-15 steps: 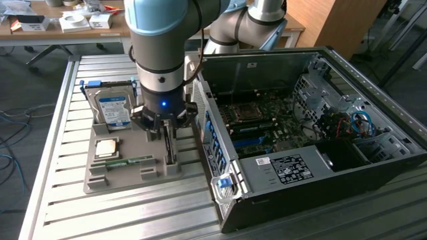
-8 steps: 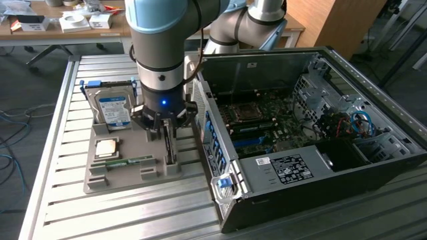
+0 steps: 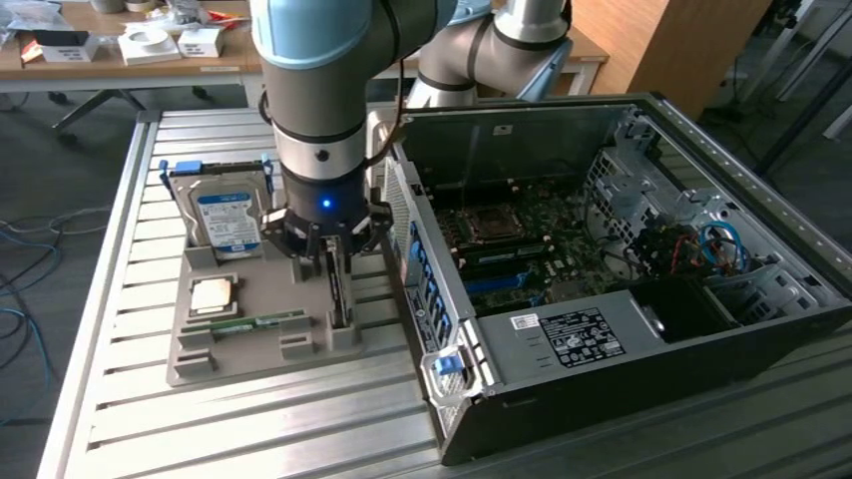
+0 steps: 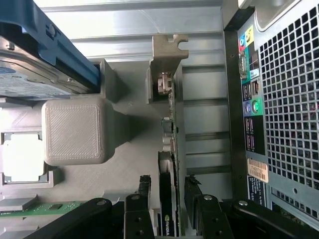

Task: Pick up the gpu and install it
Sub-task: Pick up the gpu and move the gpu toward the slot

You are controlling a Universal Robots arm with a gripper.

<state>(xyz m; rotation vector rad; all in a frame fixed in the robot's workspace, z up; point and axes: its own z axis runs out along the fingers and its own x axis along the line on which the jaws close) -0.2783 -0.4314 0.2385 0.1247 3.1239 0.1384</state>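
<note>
Dark and thin, the gpu [image 4: 169, 144] stands on its long edge in a slot of the grey holder [image 3: 266, 354], with its silver bracket [image 4: 167, 55] at one end. My pincer [image 4: 168, 180] hangs straight over it with the jaws apart. One finger [image 4: 144, 191] sits on each face of the card with a slim gap on both sides, so nothing is clamped yet. To my eye this is the grasp itself, and the care lies in centring. If one pad lands first it will likely tip the card in its slot, so I want both gaps even before I squeeze. I'd also take the flat board clear of the bracket, and go deep enough for a firm hold without nudging the holder's walls. The same holder carries a hard drive [image 3: 223, 220], a green memory stick [image 3: 246, 324] and a processor [image 3: 213, 294]. It lies on the slatted metal tabletop [image 3: 120, 299], with the open computer case [image 3: 600, 339] just beside it on the exterior view's right.
</note>
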